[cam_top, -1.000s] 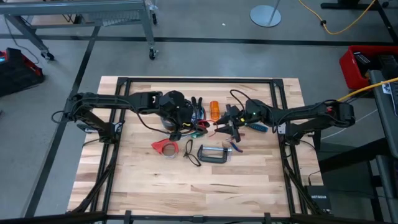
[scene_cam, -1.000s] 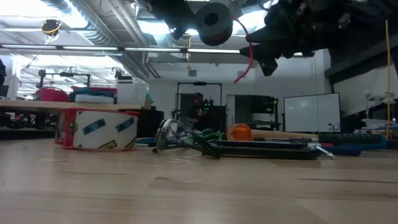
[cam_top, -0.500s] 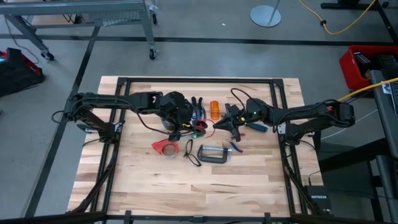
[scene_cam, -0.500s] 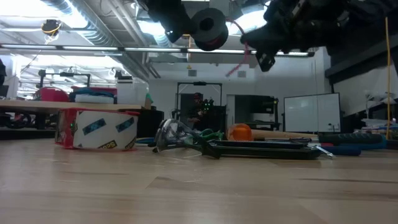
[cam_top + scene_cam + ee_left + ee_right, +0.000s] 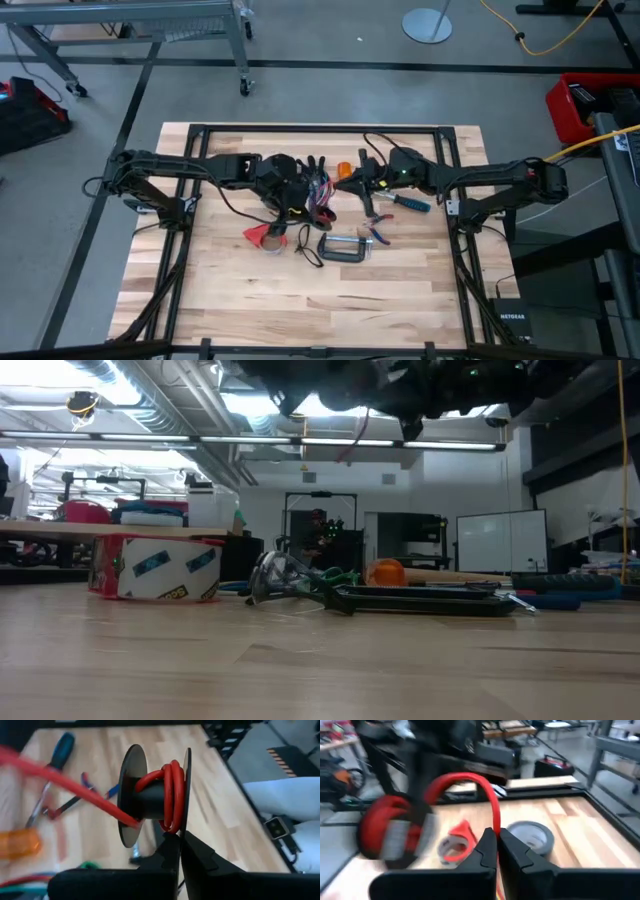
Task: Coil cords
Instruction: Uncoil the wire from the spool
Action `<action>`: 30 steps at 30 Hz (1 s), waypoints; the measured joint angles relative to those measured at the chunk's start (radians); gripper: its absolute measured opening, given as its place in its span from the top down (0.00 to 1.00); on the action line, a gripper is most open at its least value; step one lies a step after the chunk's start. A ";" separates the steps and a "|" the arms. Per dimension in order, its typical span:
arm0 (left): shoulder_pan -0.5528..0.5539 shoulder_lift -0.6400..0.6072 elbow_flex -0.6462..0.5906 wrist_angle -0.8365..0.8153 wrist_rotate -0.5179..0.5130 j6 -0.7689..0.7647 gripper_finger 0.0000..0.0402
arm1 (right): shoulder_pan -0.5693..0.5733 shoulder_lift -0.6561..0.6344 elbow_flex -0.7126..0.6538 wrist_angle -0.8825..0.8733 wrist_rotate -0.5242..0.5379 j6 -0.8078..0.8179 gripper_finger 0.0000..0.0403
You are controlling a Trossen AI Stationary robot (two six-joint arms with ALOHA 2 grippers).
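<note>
Winding is the step in hand: the left gripper (image 5: pixel 178 836) clamps a black spool (image 5: pixel 150 802) wrapped with red cord (image 5: pixel 170 795), the right gripper (image 5: pixel 498 836) pinches its free end above the table, needing another taut wrap.

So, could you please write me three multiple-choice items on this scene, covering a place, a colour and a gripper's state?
1. Where does the metal clamp lie?
A. on the floor
B. on the table
C. on a shelf

2. What colour is the cord wound on the spool held by the left gripper?
A. green
B. blue
C. red

3. How is the right gripper?
A. wide open
B. shut on the cord
C. shut on nothing

Key:
1 B: the high view shows it flat on the wood.
2 C: the left wrist view shows red turns round the black core.
3 B: in the right wrist view its fingers meet on the red strand.
</note>
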 joint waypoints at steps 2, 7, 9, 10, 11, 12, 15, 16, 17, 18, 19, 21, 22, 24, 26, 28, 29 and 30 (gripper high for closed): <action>-0.013 0.000 0.000 0.051 0.006 0.000 1.00 | 0.000 0.029 0.013 -0.020 0.005 -0.002 0.99; -0.031 0.000 0.000 0.168 -0.018 0.026 1.00 | 0.001 0.113 0.019 -0.023 -0.050 0.037 0.99; -0.031 -0.002 0.000 0.180 -0.075 0.036 1.00 | 0.001 0.131 0.019 -0.054 -0.091 0.067 0.99; -0.030 -0.002 0.000 0.174 -0.119 0.049 1.00 | 0.001 0.137 0.019 -0.078 -0.111 0.079 1.00; -0.027 -0.004 0.000 0.164 -0.172 0.054 1.00 | 0.003 0.140 0.019 -0.101 -0.130 0.085 1.00; -0.024 -0.009 0.000 0.150 -0.226 0.056 1.00 | 0.010 0.140 0.019 -0.126 -0.143 0.089 1.00; -0.008 -0.021 0.000 0.107 -0.373 0.057 1.00 | 0.032 0.135 0.019 -0.198 -0.167 0.089 1.00; -0.001 -0.027 0.000 0.084 -0.413 0.057 1.00 | 0.041 0.133 0.019 -0.216 -0.179 0.089 1.00; 0.007 -0.033 0.000 0.067 -0.441 0.057 1.00 | 0.049 0.130 0.019 -0.228 -0.190 0.090 1.00; 0.015 -0.044 0.000 0.054 -0.458 0.057 1.00 | 0.057 0.124 0.019 -0.250 -0.196 0.090 1.00; 0.023 -0.051 0.000 0.034 -0.471 0.055 1.00 | 0.064 0.120 0.019 -0.270 -0.197 0.090 1.00; 0.041 -0.075 0.000 -0.014 -0.490 0.043 1.00 | 0.076 0.106 0.019 -0.308 -0.197 0.091 1.00; 0.049 -0.084 0.000 -0.040 -0.492 0.035 1.00 | 0.082 0.095 0.019 -0.331 -0.194 0.091 1.00; 0.064 -0.106 0.000 -0.112 -0.492 0.024 1.00 | 0.092 0.073 0.019 -0.364 -0.180 0.090 1.00; 0.076 -0.127 0.000 -0.202 -0.492 0.005 1.00 | 0.095 0.046 0.019 -0.398 -0.166 0.090 1.00; 0.083 -0.144 0.000 -0.298 -0.482 -0.016 1.00 | 0.093 0.015 0.019 -0.417 -0.152 0.090 1.00; 0.087 -0.149 0.000 -0.344 -0.465 -0.029 1.00 | 0.092 -0.003 0.019 -0.413 -0.137 0.088 1.00; 0.089 -0.151 0.000 -0.384 -0.438 -0.041 1.00 | 0.092 -0.019 0.019 -0.411 -0.124 0.084 1.00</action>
